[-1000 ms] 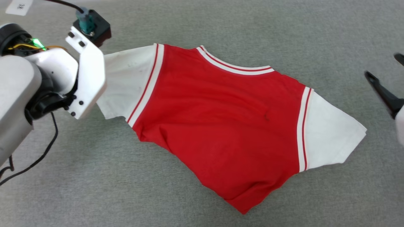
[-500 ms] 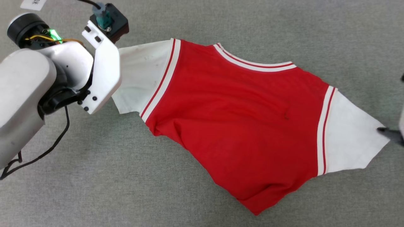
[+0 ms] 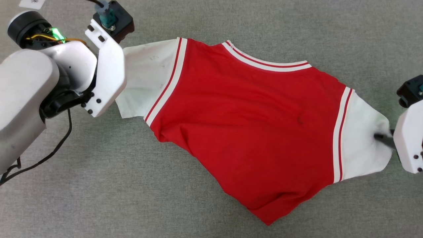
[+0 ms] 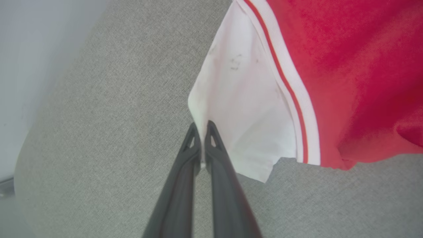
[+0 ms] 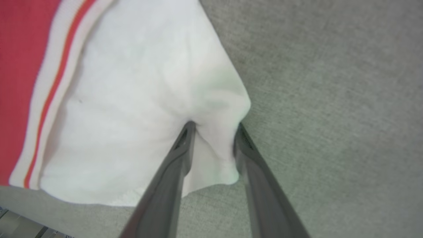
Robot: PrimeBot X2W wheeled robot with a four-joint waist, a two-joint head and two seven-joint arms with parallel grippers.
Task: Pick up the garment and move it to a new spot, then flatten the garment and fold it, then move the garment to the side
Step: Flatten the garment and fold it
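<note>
The garment (image 3: 248, 125), a red T-shirt with white sleeves and striped trim, lies spread on a grey cloth surface (image 3: 211, 23). My left gripper (image 4: 201, 127) is shut on the outer edge of its left sleeve (image 4: 244, 109). In the head view my pale left wrist (image 3: 105, 72) covers that grip. My right gripper (image 5: 214, 127) straddles the hem of the right sleeve (image 5: 132, 82). Its jaws stand apart, with white fabric bunched between them. One dark finger (image 3: 382, 138) presses on that sleeve in the head view.
A black cable (image 3: 49, 152) trails from my left arm across the surface at the left. A white label (image 3: 31, 3) lies at the far left corner. The surface's edge (image 5: 19, 228) shows near the right sleeve, and a pale wall (image 4: 33, 49) lies beyond the left sleeve.
My right gripper has come in from the right onto the right sleeve's hem, and its jaws have narrowed, bunching the fabric. The head camera has shifted. My left gripper's hold on the sleeve is unchanged.
</note>
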